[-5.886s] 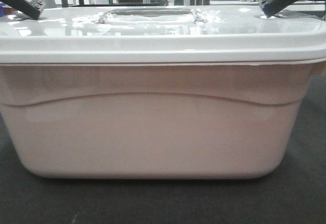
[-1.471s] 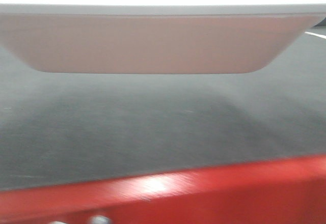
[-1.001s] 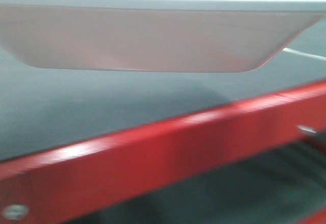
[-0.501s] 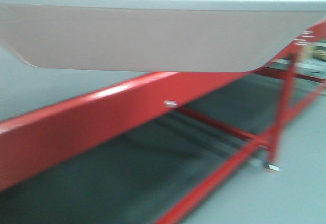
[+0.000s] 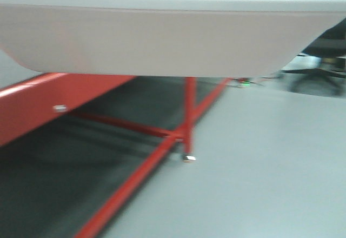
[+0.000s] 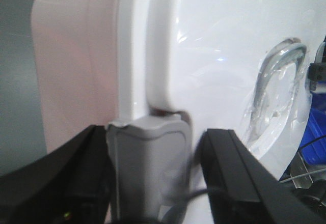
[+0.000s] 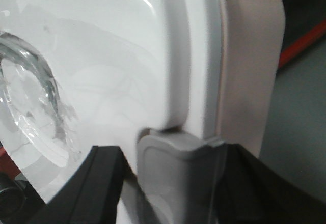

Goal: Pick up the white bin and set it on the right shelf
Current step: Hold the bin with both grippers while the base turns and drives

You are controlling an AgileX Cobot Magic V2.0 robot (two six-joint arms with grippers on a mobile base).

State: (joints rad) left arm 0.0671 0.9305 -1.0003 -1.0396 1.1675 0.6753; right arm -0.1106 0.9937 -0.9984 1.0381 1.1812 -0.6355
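Observation:
The white bin (image 5: pixel 162 43) hangs in the air and fills the top of the front view, its pinkish underside above the floor. My left gripper (image 6: pixel 153 173) is shut on the grey latch (image 6: pixel 147 152) at one end of the glossy lid (image 6: pixel 214 56). At the other end, my right gripper (image 7: pixel 173 183) is shut on the matching grey latch (image 7: pixel 175 168), beside the lid (image 7: pixel 102 56). The right shelf is out of view.
A red-legged metal frame (image 5: pixel 32 100) with a dark lower deck runs along the left, and one red leg (image 5: pixel 189 119) stands mid-view. Grey floor (image 5: pixel 270 167) spreads to the right. Dark blurred furniture (image 5: pixel 319 78) sits far right. A blue crate (image 6: pixel 313 142) shows past the lid.
The bin, earlier resting on the dark surface, is now lifted. The view has swung right: the red frame slid left and open grey floor came in.

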